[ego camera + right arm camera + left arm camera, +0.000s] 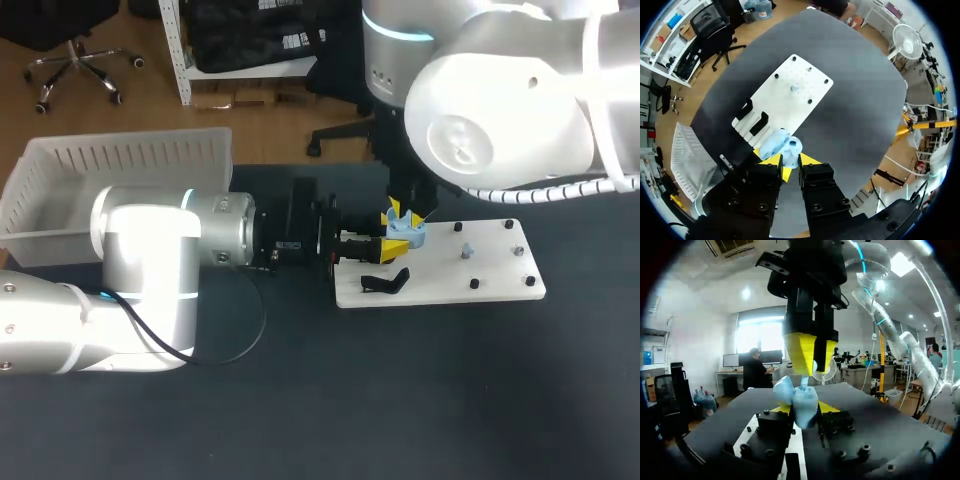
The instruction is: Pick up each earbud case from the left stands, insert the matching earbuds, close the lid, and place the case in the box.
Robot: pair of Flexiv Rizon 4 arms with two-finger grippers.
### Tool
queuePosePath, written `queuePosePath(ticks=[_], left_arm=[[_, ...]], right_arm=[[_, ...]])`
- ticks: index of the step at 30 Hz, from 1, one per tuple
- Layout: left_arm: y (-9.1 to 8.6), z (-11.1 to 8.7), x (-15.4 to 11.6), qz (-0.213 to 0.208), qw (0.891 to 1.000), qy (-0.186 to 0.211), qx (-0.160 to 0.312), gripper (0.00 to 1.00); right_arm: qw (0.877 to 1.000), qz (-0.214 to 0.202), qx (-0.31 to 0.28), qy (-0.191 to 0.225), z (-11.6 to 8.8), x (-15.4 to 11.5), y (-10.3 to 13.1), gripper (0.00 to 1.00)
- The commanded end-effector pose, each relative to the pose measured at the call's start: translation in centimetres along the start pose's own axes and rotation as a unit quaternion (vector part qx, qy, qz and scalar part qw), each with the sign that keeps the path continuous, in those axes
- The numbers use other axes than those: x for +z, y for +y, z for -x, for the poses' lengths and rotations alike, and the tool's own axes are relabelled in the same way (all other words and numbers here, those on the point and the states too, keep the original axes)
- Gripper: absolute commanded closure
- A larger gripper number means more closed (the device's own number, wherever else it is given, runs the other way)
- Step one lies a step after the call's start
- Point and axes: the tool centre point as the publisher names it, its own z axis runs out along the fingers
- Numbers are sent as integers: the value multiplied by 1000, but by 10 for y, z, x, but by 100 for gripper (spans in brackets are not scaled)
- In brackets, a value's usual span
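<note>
A light blue earbud case (pixel 408 236) hangs lid-open well above the far-left part of the white stand plate (pixel 500 280). My left gripper (pixel 392 243) comes in level from the left and is shut on its sides. In the left wrist view the case (pixel 802 402) sits between that gripper's (pixel 802 409) yellow tips. My right gripper (pixel 403 212) points straight down over the case. Its fingers (pixel 801 352) pinch a small pale blue earbud (pixel 804 381) at the case's mouth. In the right wrist view the open case (pixel 775 144) lies right under this gripper (pixel 790 161).
Two black stands (pixel 385 283) sit on the plate's left end (pixel 756 120). A small peg (pixel 467 250) and several black screws mark the rest of the plate. A white slatted box (pixel 120 190) stands at the far left. The table's front is dark bare mat.
</note>
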Motion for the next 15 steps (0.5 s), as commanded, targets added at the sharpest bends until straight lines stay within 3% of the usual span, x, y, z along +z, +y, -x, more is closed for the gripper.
queuePosePath(ticks=[1, 15], left_arm=[[-1, -1, 0, 2, 1000, -2, 2, 100], [-1, -1, 0, 2, 1000, -2, 2, 100]], right_arm=[[1000, -1, 2, -1, -1, 3, -1, 100], [1000, -6, 4, -3, 1, 8, -2, 100]])
